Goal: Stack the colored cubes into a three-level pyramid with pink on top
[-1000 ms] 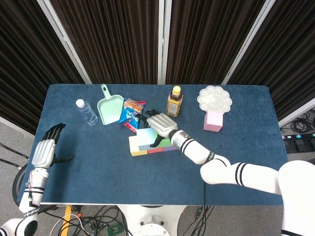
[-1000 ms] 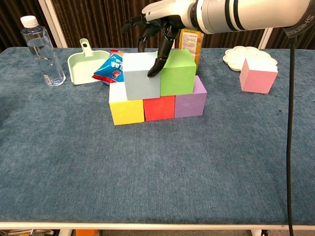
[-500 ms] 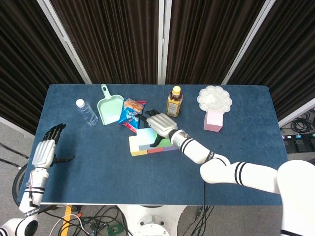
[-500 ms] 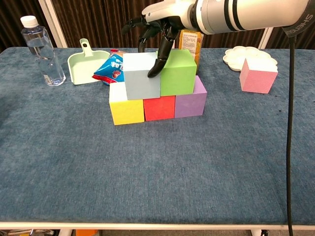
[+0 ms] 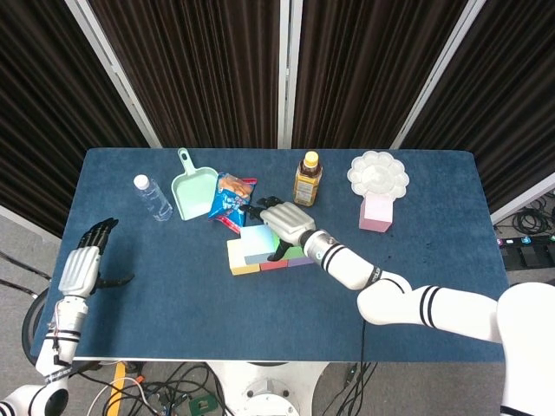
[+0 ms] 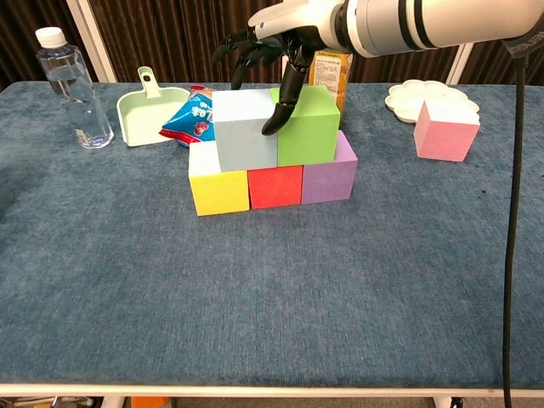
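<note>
Yellow (image 6: 219, 190), red (image 6: 274, 186) and purple (image 6: 330, 178) cubes form a row mid-table. On top of them sit a light blue cube (image 6: 245, 131) and a green cube (image 6: 308, 126), side by side. My right hand (image 6: 272, 42) hovers over these two with its fingers spread; one finger reaches down to the seam between them, and it holds nothing. From the head view the right hand (image 5: 284, 221) covers most of the green cube. The pink cube (image 6: 445, 130) stands alone at the right. My left hand (image 5: 78, 264) hangs open over the table's left side.
Behind the stack lie a snack bag (image 6: 191, 118), a mint dustpan (image 6: 145, 112) and a tea bottle (image 6: 330, 65). A water bottle (image 6: 73, 87) stands at the far left. A white palette (image 6: 425, 96) sits just behind the pink cube.
My right hand has shifted slightly to the right over the two upper cubes. The cubes and the left hand have not visibly moved.
</note>
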Controlling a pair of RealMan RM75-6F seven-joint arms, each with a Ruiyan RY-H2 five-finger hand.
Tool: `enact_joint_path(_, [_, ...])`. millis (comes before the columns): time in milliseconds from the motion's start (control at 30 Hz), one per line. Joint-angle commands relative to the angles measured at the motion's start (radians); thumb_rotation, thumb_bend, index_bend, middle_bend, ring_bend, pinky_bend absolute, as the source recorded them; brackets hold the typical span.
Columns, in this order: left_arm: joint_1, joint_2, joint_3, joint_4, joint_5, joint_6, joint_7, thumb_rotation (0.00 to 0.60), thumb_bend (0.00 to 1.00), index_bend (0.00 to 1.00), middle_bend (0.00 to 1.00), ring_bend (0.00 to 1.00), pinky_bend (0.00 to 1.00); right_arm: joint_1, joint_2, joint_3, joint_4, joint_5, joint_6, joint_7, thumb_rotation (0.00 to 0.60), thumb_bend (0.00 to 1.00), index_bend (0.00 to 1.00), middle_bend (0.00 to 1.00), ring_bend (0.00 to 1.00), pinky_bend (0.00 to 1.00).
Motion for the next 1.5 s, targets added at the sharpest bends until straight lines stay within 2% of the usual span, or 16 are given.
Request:
enact_joint_path(33, [-0.001, 0.003, -0.001, -0.008, 0.005, 0.006, 0.005, 0.600, 0.06, 0.06, 0.02, 0.00, 0.09, -0.013, 0.018, 0.005, -0.025, -0.017, 0.014, 0.009, 0.600, 0.03, 0.00, 0.19, 0.00, 0.00])
enact_joint_path(233, [-0.002, 0.004, 0.002, -0.028, 0.013, 0.011, 0.021, 0.600, 0.06, 0.06, 0.02, 0.00, 0.09, -0.058, 0.077, 0.017, -0.100, -0.056, 0.067, 0.030, 0.600, 0.03, 0.00, 0.18, 0.00, 0.00])
enact_joint_path(467, [-0.004, 0.006, 0.004, -0.044, 0.017, 0.012, 0.042, 0.600, 0.06, 0.06, 0.02, 0.00, 0.09, -0.166, 0.193, 0.040, -0.211, -0.141, 0.195, 0.075, 0.600, 0.03, 0.00, 0.18, 0.00, 0.00])
enact_joint_path(567, [-0.004, 0.009, 0.002, -0.051, 0.015, 0.013, 0.044, 0.600, 0.06, 0.06, 0.02, 0.00, 0.09, -0.209, 0.259, 0.030, -0.238, -0.147, 0.232, 0.058, 0.600, 0.02, 0.00, 0.17, 0.00, 0.00])
enact_joint_path(700, [-0.002, 0.010, 0.003, -0.057, 0.013, 0.015, 0.046, 0.600, 0.06, 0.06, 0.02, 0.00, 0.09, -0.265, 0.302, -0.004, -0.243, -0.098, 0.333, -0.039, 0.600, 0.00, 0.00, 0.17, 0.00, 0.00])
enact_joint_path(867, [-0.005, 0.003, 0.010, -0.057, 0.016, 0.007, 0.049, 0.600, 0.06, 0.06, 0.02, 0.00, 0.09, -0.310, 0.276, -0.033, -0.185, 0.033, 0.384, -0.100, 0.600, 0.00, 0.00, 0.16, 0.00, 0.00])
enact_joint_path(1167, [-0.011, -0.003, 0.022, -0.051, 0.020, -0.015, 0.048, 0.600, 0.06, 0.06, 0.02, 0.00, 0.09, -0.284, 0.169, -0.081, -0.025, 0.277, 0.314, -0.235, 0.600, 0.00, 0.00, 0.11, 0.00, 0.00])
enact_joint_path(1500, [-0.017, -0.004, 0.022, -0.047, 0.014, -0.030, 0.047, 0.600, 0.06, 0.06, 0.02, 0.00, 0.09, -0.250, 0.058, -0.107, 0.123, 0.401, 0.289, -0.353, 0.600, 0.00, 0.00, 0.09, 0.00, 0.00])
